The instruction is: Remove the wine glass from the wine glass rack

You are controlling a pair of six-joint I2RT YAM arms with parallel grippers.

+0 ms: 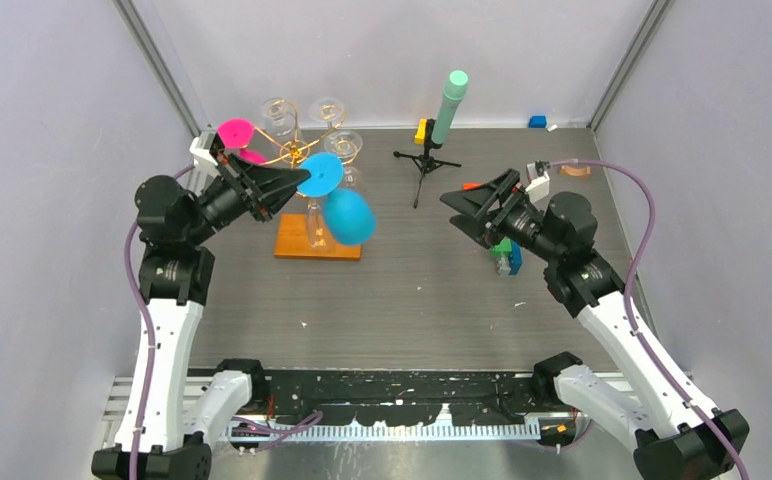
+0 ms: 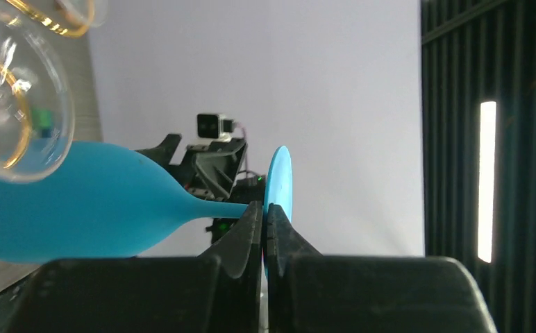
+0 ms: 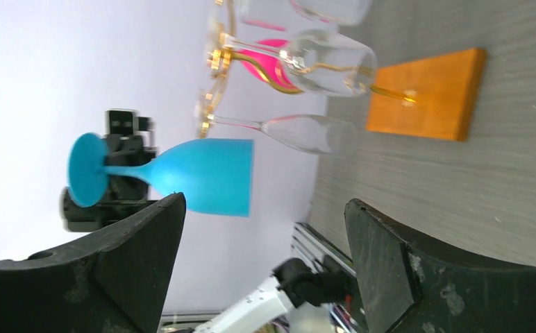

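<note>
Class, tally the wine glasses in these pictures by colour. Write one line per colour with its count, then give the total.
Blue wine glass: 1
Pink wine glass: 1
Clear wine glasses: 3
Total: 5

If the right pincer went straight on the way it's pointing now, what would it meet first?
Probably the bright blue wine glass, held by its stem in the left pincer; depth is unclear, so the right pincer might pass beside its bowl.
</note>
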